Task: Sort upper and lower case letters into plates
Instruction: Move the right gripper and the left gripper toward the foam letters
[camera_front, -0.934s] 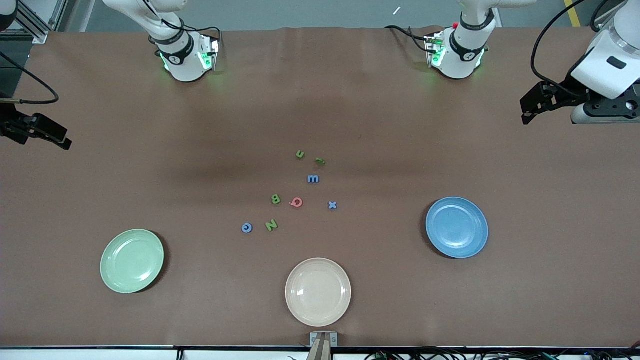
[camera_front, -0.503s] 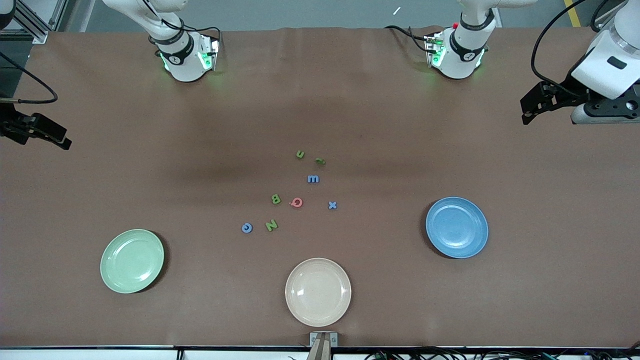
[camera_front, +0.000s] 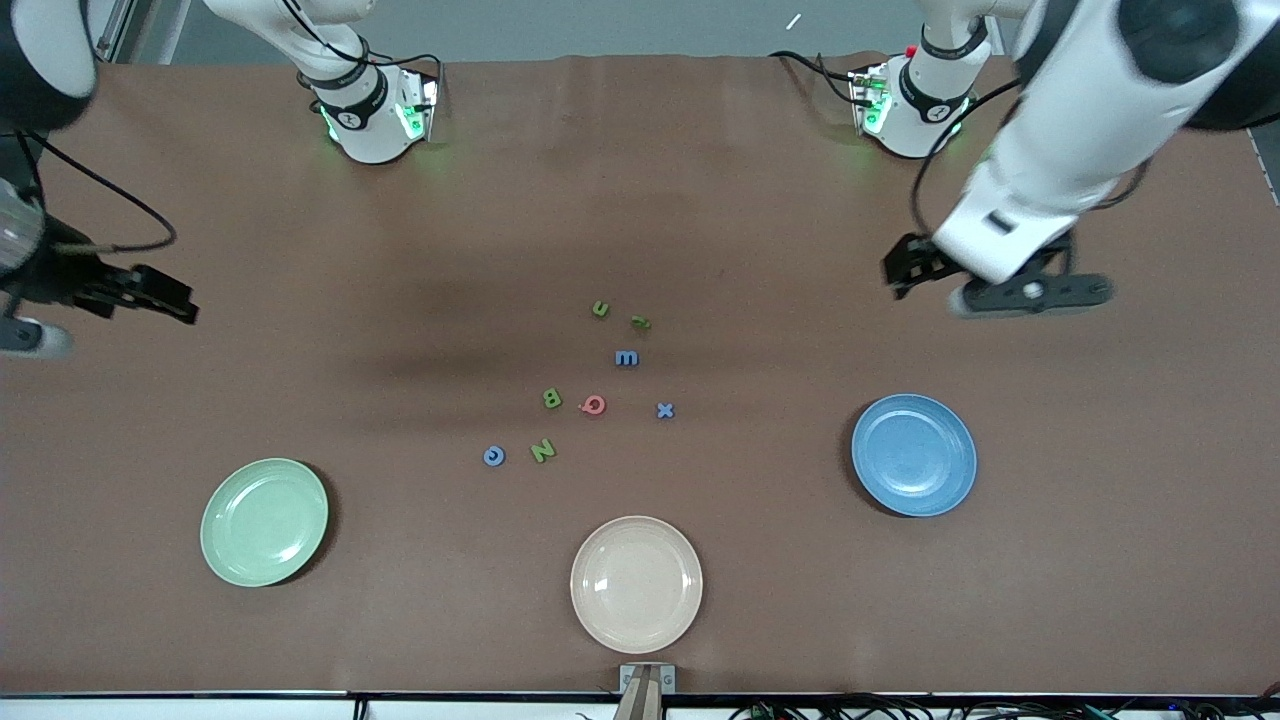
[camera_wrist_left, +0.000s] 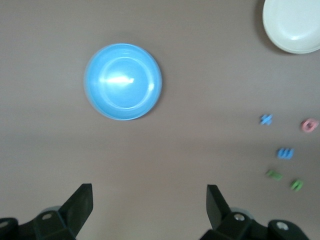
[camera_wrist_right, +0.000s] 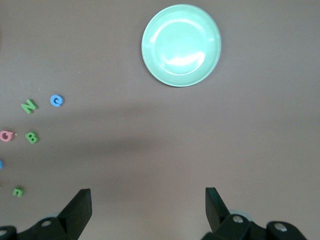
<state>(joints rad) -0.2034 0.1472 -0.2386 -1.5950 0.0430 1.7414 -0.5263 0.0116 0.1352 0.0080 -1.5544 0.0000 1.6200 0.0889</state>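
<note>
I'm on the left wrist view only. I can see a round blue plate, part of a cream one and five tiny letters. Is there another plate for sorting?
Observer: Yes. A round glossy pale mint green plate lies toward the right arm's end of the table, with no letters on it.
Operator: Any letters outside my view?
Observer: Three chunky toy ones: a green B beside the pink-red letter, and a green N and blue C nearer to the front camera.
Operator: Where is the other gripper?
Observer: The right gripper hangs open over bare brown table at the right arm's end, holding nothing.
</note>
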